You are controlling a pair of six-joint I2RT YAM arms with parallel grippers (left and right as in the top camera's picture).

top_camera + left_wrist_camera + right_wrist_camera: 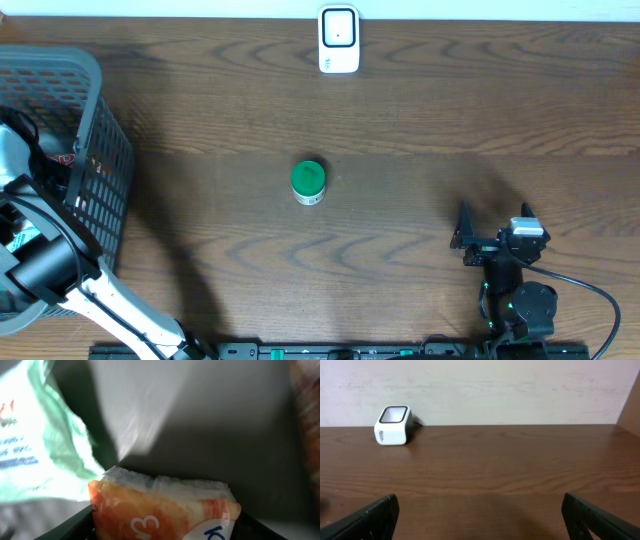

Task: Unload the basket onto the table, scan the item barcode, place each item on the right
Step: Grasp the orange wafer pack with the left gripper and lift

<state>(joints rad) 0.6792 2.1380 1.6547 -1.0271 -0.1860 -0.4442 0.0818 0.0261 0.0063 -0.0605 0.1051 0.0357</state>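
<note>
early stage: left gripper clamping orange packet inside basket at left; right gripper gaping, empty; scanner waiting far centre, nothing scanned yet.

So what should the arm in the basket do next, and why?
Probably lift the orange packet out with the left fingers. It sits between them inside the grey basket, already gripped, and it must come out before going to the white scanner.
</note>
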